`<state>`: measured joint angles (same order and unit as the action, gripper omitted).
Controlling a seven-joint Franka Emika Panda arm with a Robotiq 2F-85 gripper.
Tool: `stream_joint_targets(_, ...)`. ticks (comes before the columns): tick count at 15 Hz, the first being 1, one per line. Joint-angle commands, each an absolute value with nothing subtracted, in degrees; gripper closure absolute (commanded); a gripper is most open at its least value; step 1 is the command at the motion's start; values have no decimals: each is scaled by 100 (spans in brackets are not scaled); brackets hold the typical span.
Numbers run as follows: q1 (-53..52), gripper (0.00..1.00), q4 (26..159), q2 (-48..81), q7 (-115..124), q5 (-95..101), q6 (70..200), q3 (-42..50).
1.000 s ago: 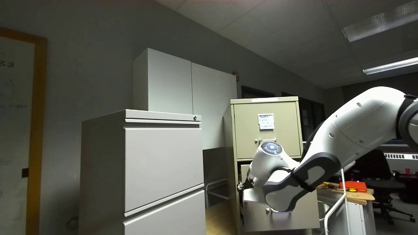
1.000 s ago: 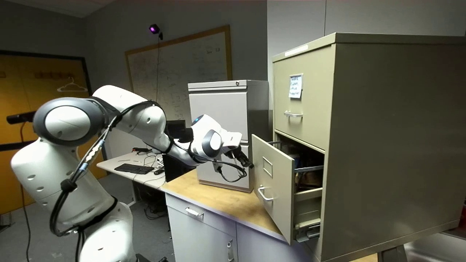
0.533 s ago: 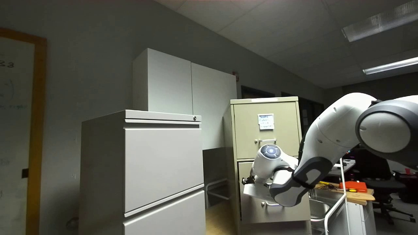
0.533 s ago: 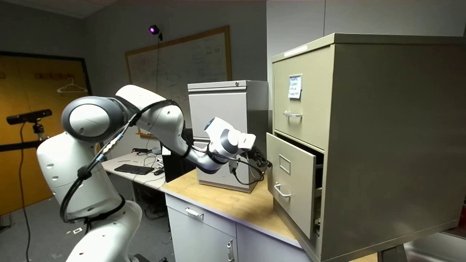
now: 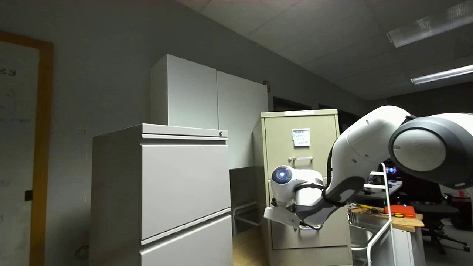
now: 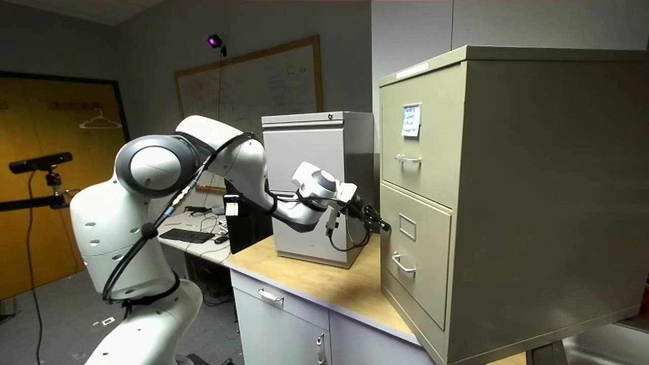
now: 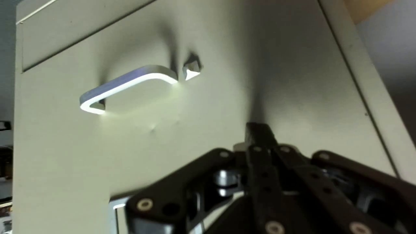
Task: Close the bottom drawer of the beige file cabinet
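Observation:
The beige file cabinet point(image 6: 547, 192) stands on the right in an exterior view and behind my arm in an exterior view point(image 5: 321, 144), a white paper sheet on its upper front. Its bottom drawer point(image 6: 428, 268) sits flush with the frame; the front also shows in an exterior view point(image 5: 329, 234) and fills the wrist view point(image 7: 136, 139). A metal handle point(image 7: 126, 83) and small lock knob point(image 7: 191, 70) are on it. My gripper point(image 6: 386, 226) is shut with nothing between the fingers. Its fingertips point(image 7: 260, 130) are at the drawer front, near its side edge; contact is unclear.
A pale grey two-drawer cabinet point(image 6: 304, 157) stands close beside my wrist on a wooden countertop point(image 6: 304, 276). A tall white cupboard point(image 5: 240, 107) is behind. A loop of cable point(image 6: 350, 248) hangs under my wrist. A desk with a keyboard point(image 6: 187, 235) is farther back.
The bottom drawer has slid in from well open to flush with the cabinet. My arm has moved forward toward the cabinet with it, the gripper tips staying at the drawer front.

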<state>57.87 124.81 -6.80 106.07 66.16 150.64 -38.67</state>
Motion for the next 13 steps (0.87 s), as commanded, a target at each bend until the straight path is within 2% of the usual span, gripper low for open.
stream_joint_targets(1, 4810, 100, 11572, 150, 10965, 7241, 13750, -3014)
stream_joint_targets(4, 3538, 100, 11251, 406, 10966, 7226, 13075, -1968)
stream_joint_targets(7, 2331, 100, 11001, 479, 11189, 7500, 13122, -774)
stream_joint_targets(13, 1340, 100, 11003, 463, 11098, 7338, 13308, 258)
